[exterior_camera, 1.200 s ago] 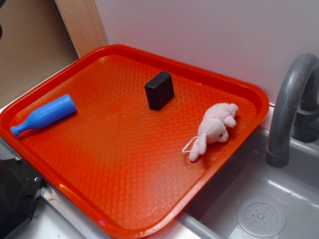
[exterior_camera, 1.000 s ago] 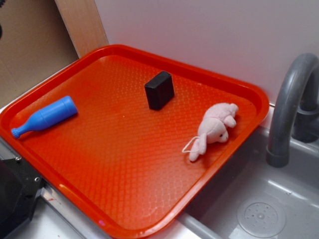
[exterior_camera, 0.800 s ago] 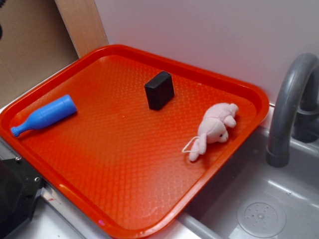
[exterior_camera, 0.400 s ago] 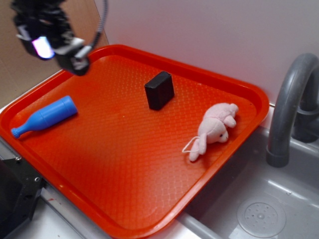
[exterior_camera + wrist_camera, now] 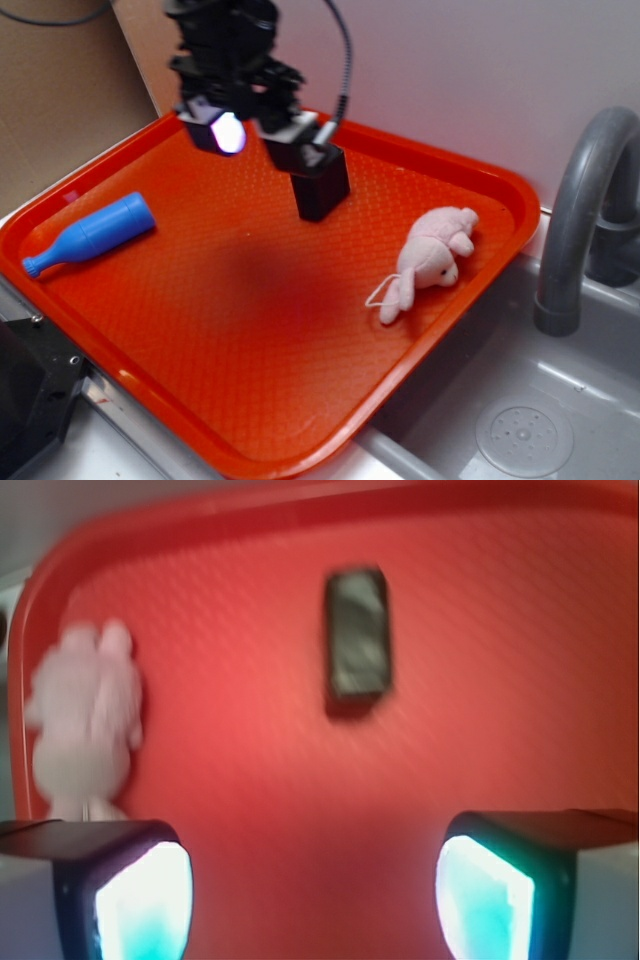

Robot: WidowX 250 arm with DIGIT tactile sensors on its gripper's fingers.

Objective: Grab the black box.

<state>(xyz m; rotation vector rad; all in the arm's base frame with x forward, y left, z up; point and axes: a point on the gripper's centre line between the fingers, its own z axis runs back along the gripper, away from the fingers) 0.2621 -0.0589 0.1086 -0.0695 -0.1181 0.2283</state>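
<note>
The black box (image 5: 322,187) stood near the back of the red tray (image 5: 250,330), its long axis running toward the tray's far rim in the wrist view. The hand (image 5: 262,138) hovered above it, fingers spread wide, holding nothing.

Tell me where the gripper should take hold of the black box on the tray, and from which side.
Probably from above, closing on the two broad faces of the black box across its thin dimension. It stands on edge on the red tray, with bare tray all around. The gripper is open and apart from it; the pink plush toy lies well off.
</note>
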